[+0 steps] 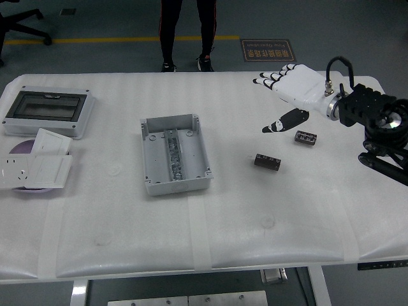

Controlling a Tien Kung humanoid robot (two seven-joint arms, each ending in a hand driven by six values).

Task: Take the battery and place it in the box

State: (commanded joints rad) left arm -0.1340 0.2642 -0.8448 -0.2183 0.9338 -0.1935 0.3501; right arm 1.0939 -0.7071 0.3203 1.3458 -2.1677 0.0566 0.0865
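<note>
White table [127, 248] fills most of the frame. Right hand [290, 89] enters from the right edge, upper right of the frame, white-backed with black fingertips, fingers spread and extended toward the left, thumb hanging lower. It holds nothing. It hovers over the table, not touching either battery.

Two small dark box-shaped batteries lie on the table right of centre. One battery [267, 161] sits lower, just right of the box, lying on its side. The second battery [306, 137] lies up and to the right of it, just below the hand's thumb, apart from it.

Open grey box [174, 153] at centre of the frame, long side running top to bottom, a metal rail down its middle, nothing else seen inside.

Upper left: a grey enclosure lid with dark window [48, 111]. Below it, white switch plates [35, 164] stacked at the left edge.

At the top centre, a person's legs [187, 32] stand on the floor beyond the far edge of the table.
</note>
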